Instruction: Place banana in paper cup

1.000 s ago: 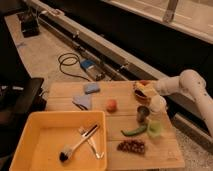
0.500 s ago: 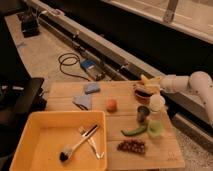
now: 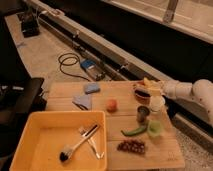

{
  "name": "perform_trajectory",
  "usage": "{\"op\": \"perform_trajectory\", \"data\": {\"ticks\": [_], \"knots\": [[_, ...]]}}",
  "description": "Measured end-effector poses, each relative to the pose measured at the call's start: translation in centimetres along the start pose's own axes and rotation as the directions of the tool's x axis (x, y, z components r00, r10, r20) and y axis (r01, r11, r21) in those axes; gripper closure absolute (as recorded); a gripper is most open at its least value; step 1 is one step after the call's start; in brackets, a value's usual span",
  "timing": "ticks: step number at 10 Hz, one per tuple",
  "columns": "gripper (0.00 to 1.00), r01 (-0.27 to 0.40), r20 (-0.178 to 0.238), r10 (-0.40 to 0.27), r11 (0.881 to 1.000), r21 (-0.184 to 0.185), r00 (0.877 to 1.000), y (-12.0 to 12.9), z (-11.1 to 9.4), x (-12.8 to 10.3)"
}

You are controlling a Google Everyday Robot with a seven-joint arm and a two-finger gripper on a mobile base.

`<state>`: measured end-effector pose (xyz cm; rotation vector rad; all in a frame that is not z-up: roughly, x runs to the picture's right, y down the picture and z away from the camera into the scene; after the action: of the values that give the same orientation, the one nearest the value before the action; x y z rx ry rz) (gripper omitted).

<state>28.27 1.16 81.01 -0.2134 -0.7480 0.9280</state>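
My gripper (image 3: 146,91) reaches in from the right on a white arm, at the far right of the wooden table (image 3: 120,150). It is shut on the small pale-yellow banana (image 3: 150,84) and holds it well above the tabletop. The white paper cup (image 3: 157,103) stands upright just below and to the right of the gripper, close to the table's right edge. The banana is up and to the left of the cup's mouth, not inside it.
A dark metallic cup (image 3: 143,114) and a translucent green cup (image 3: 155,128) stand next to the paper cup. A green pepper (image 3: 134,131), dark red grapes, an orange fruit (image 3: 112,105), a blue sponge (image 3: 91,88) and a cloth (image 3: 82,101) lie on the table. A yellow bin (image 3: 30,135) holds a brush and utensils.
The gripper rose a little with the banana in it, moving slightly right towards the paper cup.
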Motion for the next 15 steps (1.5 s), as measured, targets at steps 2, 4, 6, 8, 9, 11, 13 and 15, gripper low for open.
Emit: {"op": "perform_trajectory", "data": {"ticks": [2,4,6,8,9,11,13,15], "knots": [[1.0,-0.044,0.037,0.043,0.999,0.013,0.998,0.3,-0.3,1.8],[1.0,-0.062,0.06,0.059,0.997,0.037,0.996,0.1,-1.2,2.4],[1.0,-0.066,0.076,0.062,0.996,0.054,0.995,0.0,-1.7,2.5],[0.96,-0.083,0.094,0.077,0.995,0.063,0.993,-0.3,-1.7,3.1],[0.86,-0.094,0.104,0.087,0.993,0.066,0.991,-0.5,-1.5,3.7],[0.64,-0.107,0.12,0.099,0.992,0.068,0.988,-0.9,-1.2,4.4],[0.45,-0.106,0.129,0.096,0.992,0.072,0.987,-1.0,-0.9,4.6],[0.25,-0.105,0.133,0.094,0.991,0.084,0.987,-1.2,-1.2,4.8]]}}
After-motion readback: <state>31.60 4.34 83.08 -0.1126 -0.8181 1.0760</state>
